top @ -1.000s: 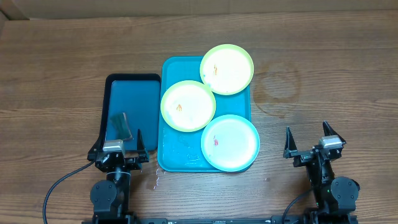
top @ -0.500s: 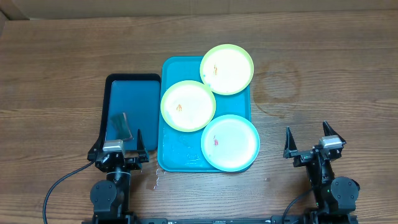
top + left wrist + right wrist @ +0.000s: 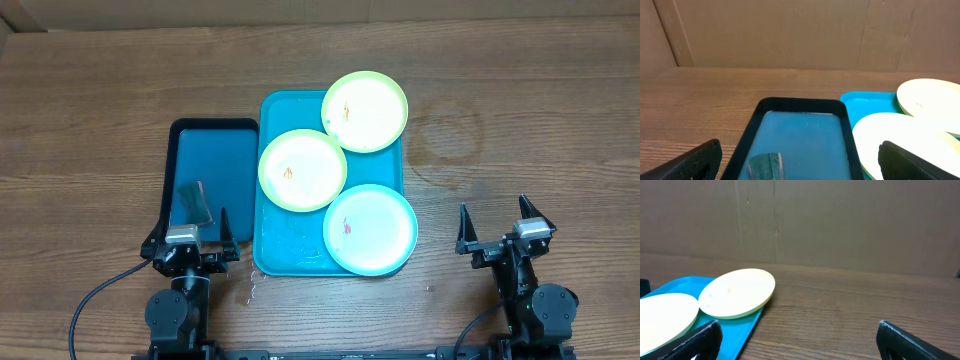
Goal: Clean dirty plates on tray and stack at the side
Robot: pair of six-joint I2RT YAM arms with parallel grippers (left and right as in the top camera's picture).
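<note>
The turquoise tray (image 3: 283,112) lies mid-table with three plates on it. A lime-green plate (image 3: 365,110) sits at its far right corner, overhanging the rim. A second lime-green plate (image 3: 302,169) is at the middle left, and a light-blue-rimmed plate (image 3: 370,228) at the near right. Each has small orange or red smears. My left gripper (image 3: 190,230) stands open at the near end of the dark-blue tray, holding nothing. Right of the tray, my right gripper (image 3: 495,225) is open over bare wood. The left wrist view shows the nearer green plate (image 3: 900,140); the right wrist view shows the far one (image 3: 737,292).
A smaller dark-blue tray with a black rim (image 3: 210,150) lies left of the turquoise one, with a grey-green sponge (image 3: 195,205) at its near end, also in the left wrist view (image 3: 766,165). A faint ring stain (image 3: 445,140) marks the wood. A cardboard wall (image 3: 840,220) backs the table.
</note>
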